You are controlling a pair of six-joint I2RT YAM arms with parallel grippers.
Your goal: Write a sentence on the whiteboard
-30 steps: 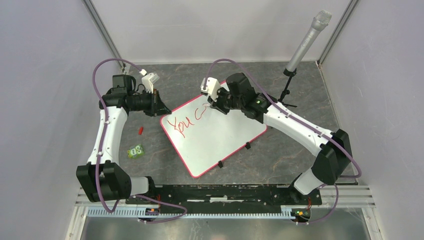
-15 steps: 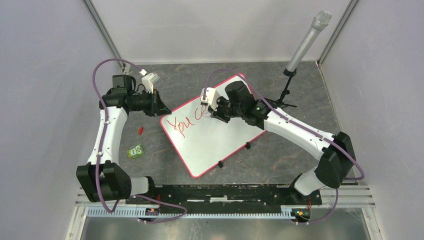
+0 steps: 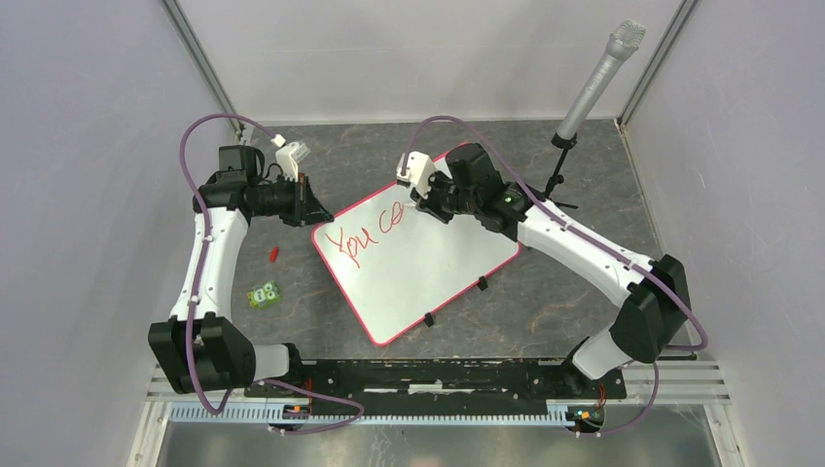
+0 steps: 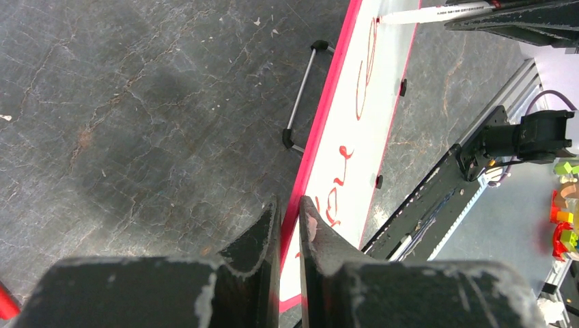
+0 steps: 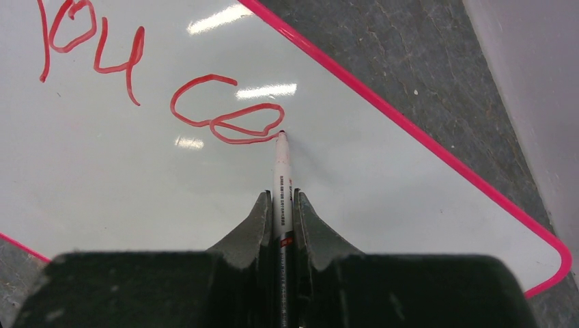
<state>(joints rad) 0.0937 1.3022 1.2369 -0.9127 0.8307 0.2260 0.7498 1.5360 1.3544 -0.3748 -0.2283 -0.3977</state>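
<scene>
1 whiteboard (image 3: pixel 428 277), propped at a slant on the table under the right claw (image 5: pixel 282 197). Right claw is clenched on 1 marker (image 5: pixel 282 171), tip touching the board just ahead of the fingers. The sentence (image 5: pixel 205 109) is one red line, reads "You c" plus a loop like an "a", ending at the tip. Marker barrel print is too small to read. Left claw (image 4: pixel 288 203) is pinched on the board's pink frame at its corner. 2 black clips (image 3: pixel 482 284) sit on the edge far from both claws. 1 microphone (image 3: pixel 593 83) is beyond the right claw.

We see the whiteboard (image 3: pixel 428 277) propped up mid-table, the left gripper (image 4: pixel 290 206) at its left corner, the marker (image 5: pixel 281 174) tip on it, just right of the sentence (image 3: pixel 362 233).
</scene>
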